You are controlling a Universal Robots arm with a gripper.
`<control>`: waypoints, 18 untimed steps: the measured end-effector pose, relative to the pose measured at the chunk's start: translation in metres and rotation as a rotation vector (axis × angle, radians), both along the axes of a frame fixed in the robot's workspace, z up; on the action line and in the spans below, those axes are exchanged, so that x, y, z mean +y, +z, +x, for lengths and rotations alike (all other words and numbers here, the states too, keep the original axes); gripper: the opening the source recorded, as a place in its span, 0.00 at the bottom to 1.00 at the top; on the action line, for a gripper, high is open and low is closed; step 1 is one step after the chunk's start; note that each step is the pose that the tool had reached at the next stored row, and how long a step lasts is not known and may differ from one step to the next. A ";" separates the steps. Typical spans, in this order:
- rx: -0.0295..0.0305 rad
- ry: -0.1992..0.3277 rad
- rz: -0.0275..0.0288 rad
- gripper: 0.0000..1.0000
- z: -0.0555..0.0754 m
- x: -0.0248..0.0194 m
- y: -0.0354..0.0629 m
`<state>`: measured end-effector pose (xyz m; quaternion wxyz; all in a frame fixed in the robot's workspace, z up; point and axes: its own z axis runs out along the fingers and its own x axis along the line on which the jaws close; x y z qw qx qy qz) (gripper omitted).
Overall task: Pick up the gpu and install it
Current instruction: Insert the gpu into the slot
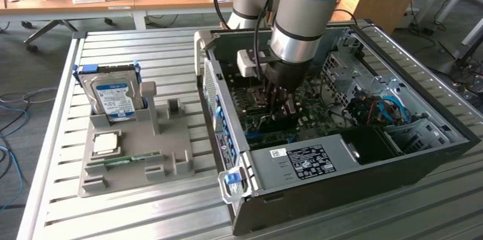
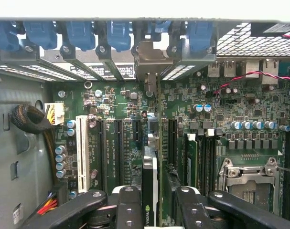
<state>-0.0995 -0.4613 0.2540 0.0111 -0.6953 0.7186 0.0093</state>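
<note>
One gpu in end effector

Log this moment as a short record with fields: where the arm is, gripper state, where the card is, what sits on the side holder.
arm position: reaching down into the open computer case
gripper: gripper shut on the gpu, held edge-on between its fingers
card position: above the motherboard, in line with the expansion slots; its metal bracket is at the case's rear slot openings
fully seated: cannot tell
side holder: grey tray at the exterior view's left, with an upright hard drive, a processor and a RAM stick
</note>
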 end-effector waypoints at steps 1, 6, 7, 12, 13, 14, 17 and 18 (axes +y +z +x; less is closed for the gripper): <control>0.0000 0.000 0.0000 0.33 0.000 0.0000 0.0000; 0.0001 0.000 -0.0003 0.26 0.000 -0.0001 0.0001; 0.0001 0.000 -0.0002 0.26 0.000 0.0000 0.0001; 0.0001 0.000 -0.0001 0.26 0.000 0.0000 0.0000; 0.0001 0.000 0.0000 0.26 0.000 0.0000 0.0000; 0.0000 0.000 0.0000 0.26 0.000 0.0000 0.0000; 0.0000 0.000 -0.0001 0.26 0.000 0.0001 0.0000; -0.0003 0.000 -0.0001 0.26 0.000 0.0001 0.0000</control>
